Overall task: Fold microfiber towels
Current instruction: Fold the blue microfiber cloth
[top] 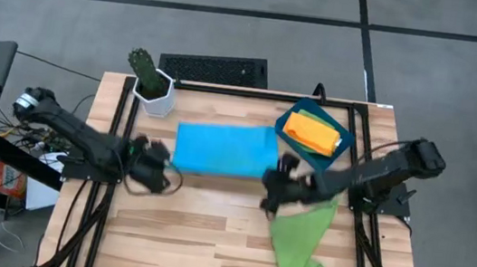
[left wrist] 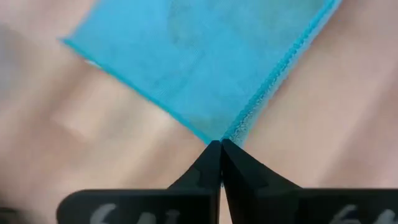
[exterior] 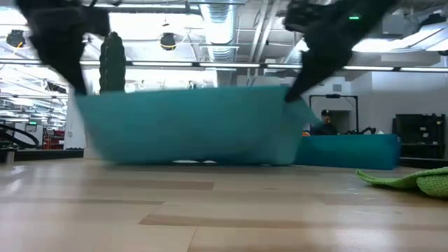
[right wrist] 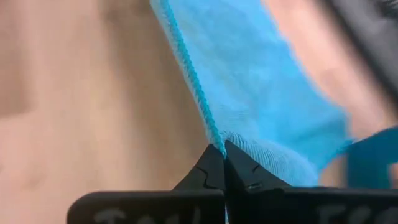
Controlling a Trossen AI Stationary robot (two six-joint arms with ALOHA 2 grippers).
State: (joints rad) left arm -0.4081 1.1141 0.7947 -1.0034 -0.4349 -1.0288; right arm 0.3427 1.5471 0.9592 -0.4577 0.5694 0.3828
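Midway through first fold: left gripper [left wrist: 220, 144] and right gripper [right wrist: 223, 150] each clamped on a near corner of blue towel [top: 223, 148], lifted mid-table. Green towel [top: 300, 240] unfolded beside; orange towel [top: 313, 132] and another green one in tray [top: 338, 158].

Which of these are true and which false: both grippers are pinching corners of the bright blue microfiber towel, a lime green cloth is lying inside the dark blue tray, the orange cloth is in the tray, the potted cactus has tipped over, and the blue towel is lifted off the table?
1. Both grippers pinch corners of the bright blue microfiber towel. True: the left gripper and the right gripper are each shut on a corner.
2. A lime green cloth lies in the dark blue rectangular tray. True: it lies under the orange cloth; another lies on the wooden table, near the right arm.
3. The orange cloth is in the tray. True.
4. The potted cactus has tipped over. False: it stands upright.
5. The blue towel is lifted. True: its held edge is raised.
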